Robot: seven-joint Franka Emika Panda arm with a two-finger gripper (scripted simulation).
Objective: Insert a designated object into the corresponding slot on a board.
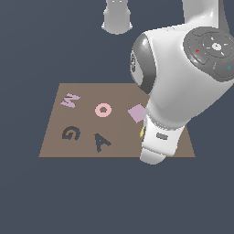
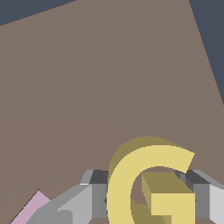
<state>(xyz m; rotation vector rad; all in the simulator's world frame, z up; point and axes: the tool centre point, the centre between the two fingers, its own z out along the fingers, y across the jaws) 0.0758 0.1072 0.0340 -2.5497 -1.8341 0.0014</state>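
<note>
My claw (image 2: 148, 197) sits with a finger (image 2: 87, 199) on each side of the yellow G (image 2: 131, 183), closed against it as far as I can tell from the wrist view. In the exterior view the arm (image 1: 183, 82) hides the claw; I only see a yellow sliver (image 1: 142, 132) low over the board (image 1: 55, 146), just beside the pink square (image 1: 136, 113). The G slot (image 1: 71, 133) lies well apart, toward the exterior view's left, next to the A recess (image 1: 102, 142).

Plain dark slate-blue floor (image 1: 114, 196)
</note>
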